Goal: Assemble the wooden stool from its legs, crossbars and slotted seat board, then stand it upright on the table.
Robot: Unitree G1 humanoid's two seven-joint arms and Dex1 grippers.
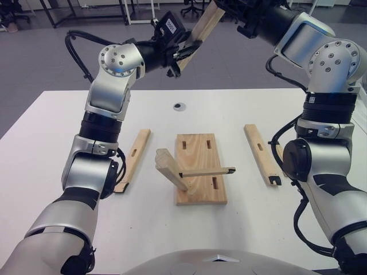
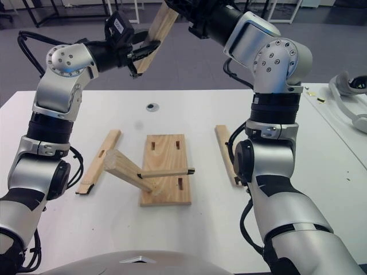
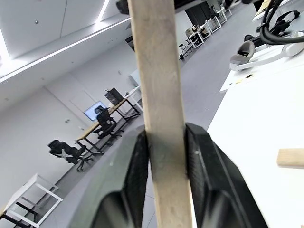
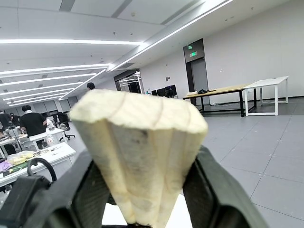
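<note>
A wooden leg (image 1: 199,31) is held slanting in the air beyond the table's far edge. My left gripper (image 1: 184,54) is shut on its lower end, and my right gripper (image 2: 179,7) is shut on its upper end. In the wrist views the leg (image 3: 159,109) sits between the left fingers (image 3: 136,175), and its end grain (image 4: 140,142) between the right fingers (image 4: 80,194). The slotted seat board (image 1: 198,143) lies flat mid-table. On it rests another leg (image 1: 171,167) with a thin crossbar (image 1: 206,171) sticking out to the right.
One loose leg (image 1: 135,154) lies left of the board and another (image 1: 261,153) lies right of it. A small dark disc (image 1: 180,106) sits near the far edge. A white headset-like object (image 2: 352,94) lies on a neighbouring table at right.
</note>
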